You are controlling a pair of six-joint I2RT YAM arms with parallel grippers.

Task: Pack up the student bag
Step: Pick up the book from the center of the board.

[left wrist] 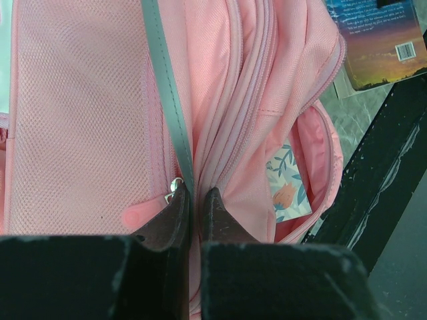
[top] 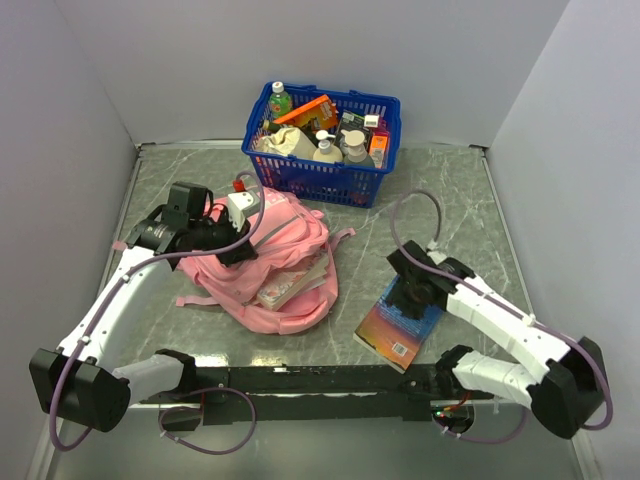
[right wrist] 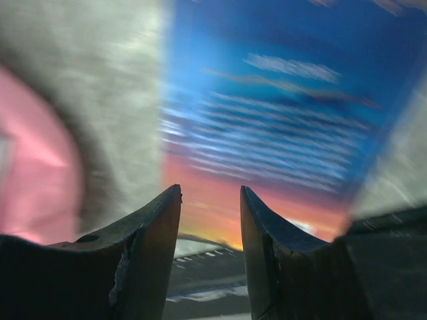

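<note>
On grey marbled table point(top: 450, 200) | student bag point(top: 300, 235), book point(top: 395, 330) | white walls point(top: 400, 50) around

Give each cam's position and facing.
Top external: above and behind the bases, facing down onto the table; shows left arm, right arm, bag, book, basket.
Left wrist: looks along the left gripper, shut on the bag's zip edge; book at top right.
Right wrist: looks down past the open right gripper at the book; blurred.
Shared: book in all three.
</note>
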